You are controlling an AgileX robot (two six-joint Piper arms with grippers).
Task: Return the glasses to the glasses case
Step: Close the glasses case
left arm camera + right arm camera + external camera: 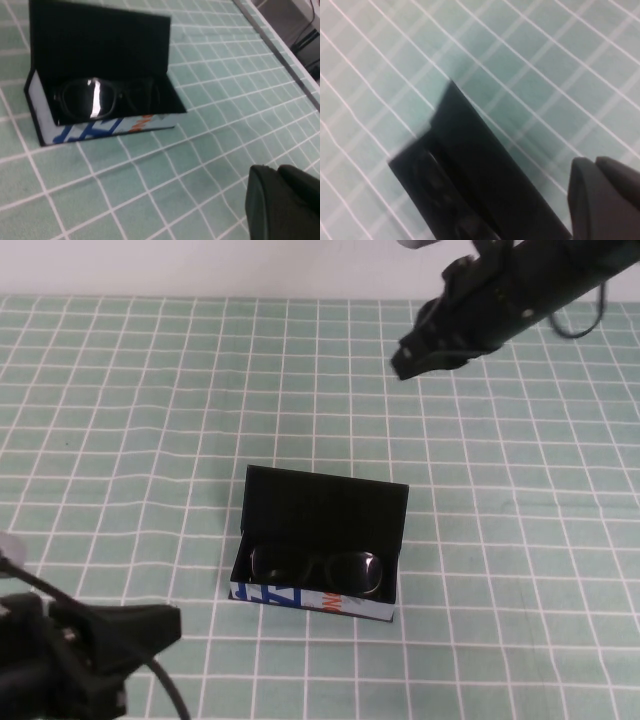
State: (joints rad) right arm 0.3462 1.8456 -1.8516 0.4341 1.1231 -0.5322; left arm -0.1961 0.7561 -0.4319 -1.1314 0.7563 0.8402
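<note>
One pair of glasses (318, 569) lies inside the open glasses case (322, 514) at the centre of the green-gridded worktop (120, 420) — lid standing upright behind, printed white front wall facing the robot. The dark lenses sit side by side across the black lining. The left hand (150, 625) hovers at about 8 o'clock from the case, its fingers together, holding nothing. The right hand (425, 352) hovers well apart at 1 o'clock — it is closed.
</note>
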